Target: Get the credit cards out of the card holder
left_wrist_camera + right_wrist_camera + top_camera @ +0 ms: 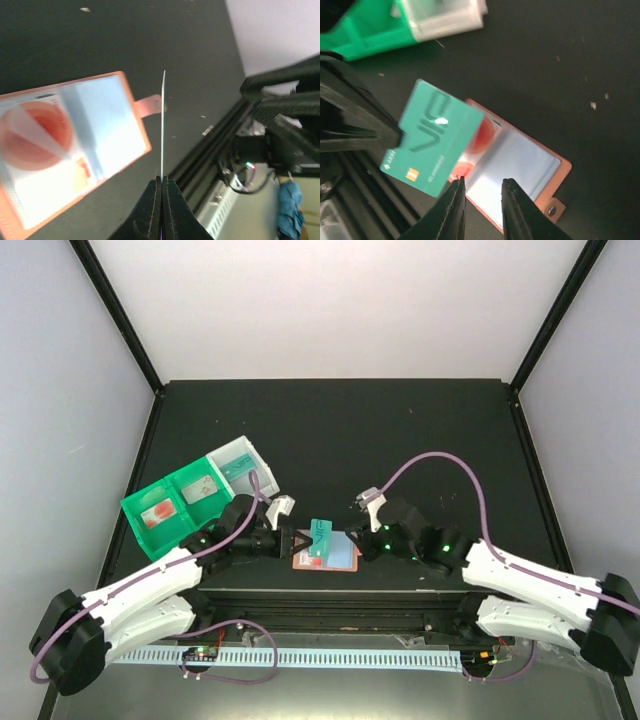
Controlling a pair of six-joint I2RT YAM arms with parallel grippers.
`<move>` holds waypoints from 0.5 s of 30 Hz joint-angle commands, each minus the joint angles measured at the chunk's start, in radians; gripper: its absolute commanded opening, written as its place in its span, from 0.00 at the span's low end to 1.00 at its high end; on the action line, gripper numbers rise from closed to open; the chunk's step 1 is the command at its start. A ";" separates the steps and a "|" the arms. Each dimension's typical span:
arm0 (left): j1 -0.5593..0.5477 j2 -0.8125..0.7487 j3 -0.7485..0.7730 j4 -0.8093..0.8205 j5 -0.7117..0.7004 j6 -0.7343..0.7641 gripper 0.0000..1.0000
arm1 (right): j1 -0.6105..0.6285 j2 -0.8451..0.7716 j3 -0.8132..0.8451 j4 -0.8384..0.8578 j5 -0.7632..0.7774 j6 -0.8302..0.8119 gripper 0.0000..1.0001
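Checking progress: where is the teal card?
In the top view, the teal card is pinched in the left gripper, above the open card holder, centre-front.

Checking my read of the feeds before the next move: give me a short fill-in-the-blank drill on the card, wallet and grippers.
1. The left gripper is shut on a ____ card.
2. The card holder lies ____ on the table.
3. The right gripper, jaws apart, holds ____.
Missing words: teal; open; nothing.
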 commanded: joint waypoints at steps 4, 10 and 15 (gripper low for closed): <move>0.004 -0.064 0.056 0.030 0.260 0.080 0.02 | -0.070 -0.146 0.115 -0.183 -0.254 -0.193 0.28; 0.002 -0.071 0.054 0.102 0.407 0.103 0.01 | -0.096 -0.168 0.162 -0.190 -0.443 -0.213 0.47; 0.000 -0.071 0.039 0.167 0.490 0.090 0.02 | -0.131 -0.145 0.162 -0.172 -0.505 -0.230 0.50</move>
